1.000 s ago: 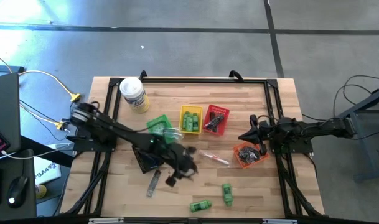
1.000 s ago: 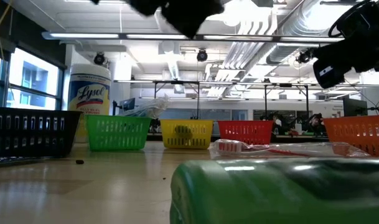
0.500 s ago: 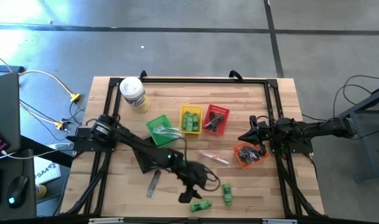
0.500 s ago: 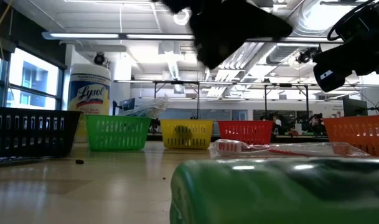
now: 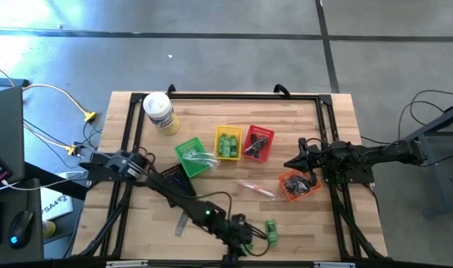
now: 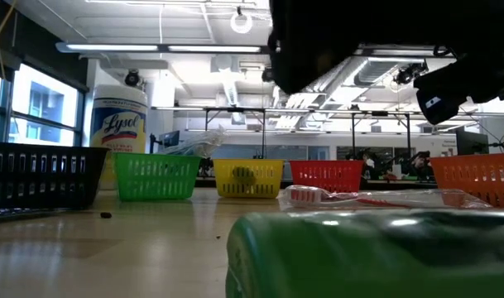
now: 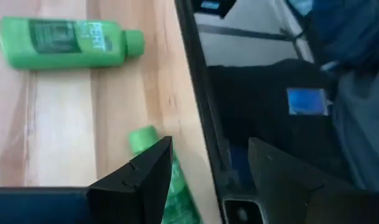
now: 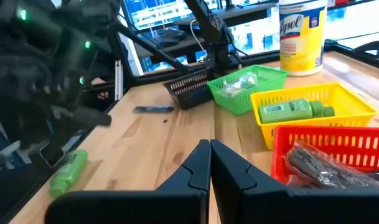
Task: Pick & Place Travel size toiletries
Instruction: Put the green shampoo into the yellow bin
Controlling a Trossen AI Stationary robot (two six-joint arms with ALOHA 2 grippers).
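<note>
Two bright green mini bottles lie on their sides near the table's front edge. One bottle [image 5: 271, 230] [image 7: 65, 42] lies free. The other [image 7: 157, 167] lies right at the edge, partly hidden behind one finger of my left gripper [image 5: 238, 243] [image 7: 208, 171]. That gripper hovers open above it, slanting down, its gap over the table's edge. In the low view my left arm is a dark blur [image 6: 359, 33] above a close green bottle [image 6: 367, 252]. My right gripper [image 5: 295, 161] [image 8: 209, 163] waits shut at the table's right side, holding nothing.
A row of small baskets stands mid-table: black [image 5: 174, 181], green [image 5: 190, 155], yellow [image 5: 227, 143], red [image 5: 257, 143] and orange [image 5: 297, 184]. A white canister [image 5: 159, 112] stands at the far left. A clear wrapped stick [image 5: 256, 189] and a dark item [image 5: 183, 219] lie loose on the wood.
My left gripper has swept from beside the black basket toward the table's near edge and to the right, sinking a little and rolling as it went, and now stands over the green bottle at the edge. The bottles and baskets have not moved.
</note>
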